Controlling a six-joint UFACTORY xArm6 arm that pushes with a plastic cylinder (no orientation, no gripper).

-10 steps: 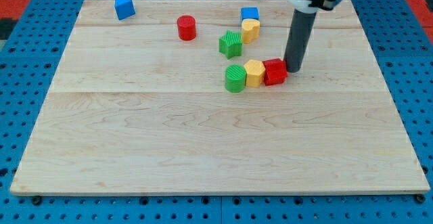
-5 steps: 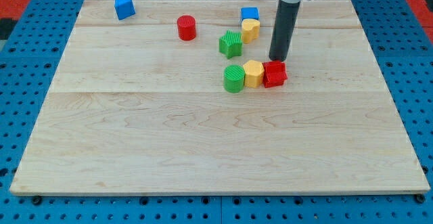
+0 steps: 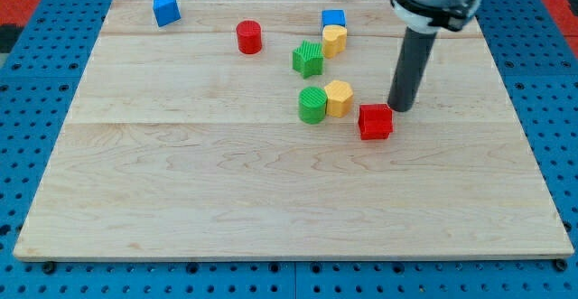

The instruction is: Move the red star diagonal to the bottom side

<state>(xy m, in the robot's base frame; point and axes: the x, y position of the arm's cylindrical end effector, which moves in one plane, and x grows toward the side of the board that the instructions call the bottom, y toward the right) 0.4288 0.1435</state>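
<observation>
The red star lies on the wooden board, right of centre, a short way to the lower right of the yellow block. My tip stands just to the upper right of the red star, close to it or touching its corner. The dark rod rises from there to the view's top.
A green block touches the yellow block's left side. A green star, a second yellow block and a blue block sit above them. A red cylinder and a blue block lie at upper left.
The red star has slid down and slightly right, away from the yellow block. My tip went from the star's right to above it, then to its upper right.
</observation>
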